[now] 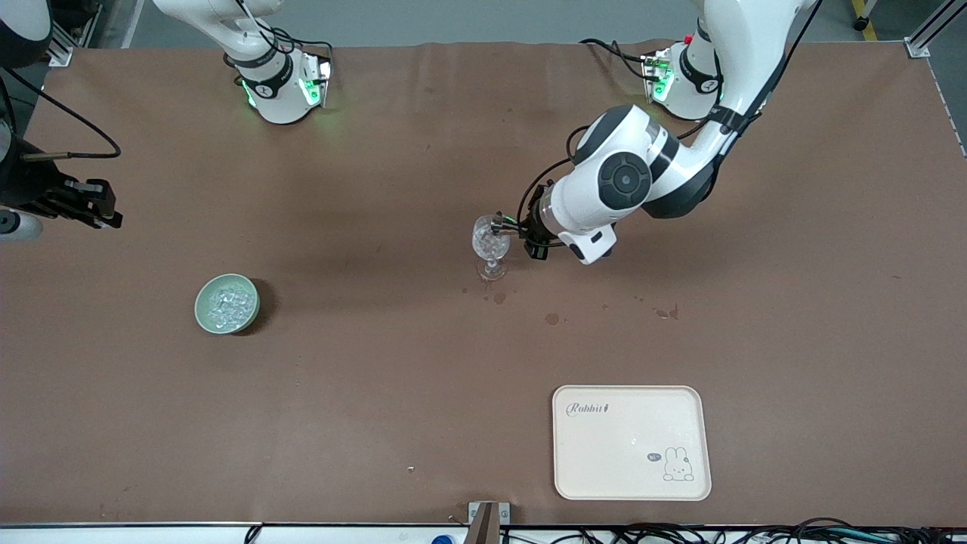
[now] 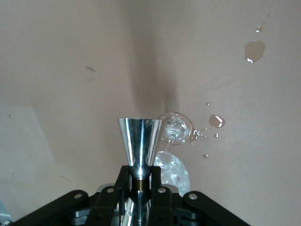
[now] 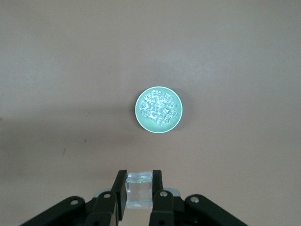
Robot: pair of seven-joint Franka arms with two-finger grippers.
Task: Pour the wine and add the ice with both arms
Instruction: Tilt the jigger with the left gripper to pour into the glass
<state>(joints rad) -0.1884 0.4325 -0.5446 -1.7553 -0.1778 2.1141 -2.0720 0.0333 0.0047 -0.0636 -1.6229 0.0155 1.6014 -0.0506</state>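
Left gripper was clenched on a shiny metal jigger, holding it right above the goblet near the table's middle. In the left wrist view the jigger's flared cup pointed away from the camera, with the goblet's foot and cut-glass bowl just beside it. The goblet stood upright on the brown table. Small wet spots lay on the table near the goblet, on the side nearer the front camera.

Right gripper was clamped on one clear ice cube, up in the air at the right arm's end of the table. From the front its black fingers and part of the arm showed, at the picture's edge. The green bowl sat on the table, well apart from the goblet toward the right arm's end, filled with ice. In the right wrist view the bowl lay below, ahead of the gripper, not directly under the held cube.

A cream tray with a rabbit print lay near the table's front edge, toward the left arm's end, nearer the front camera than the goblet
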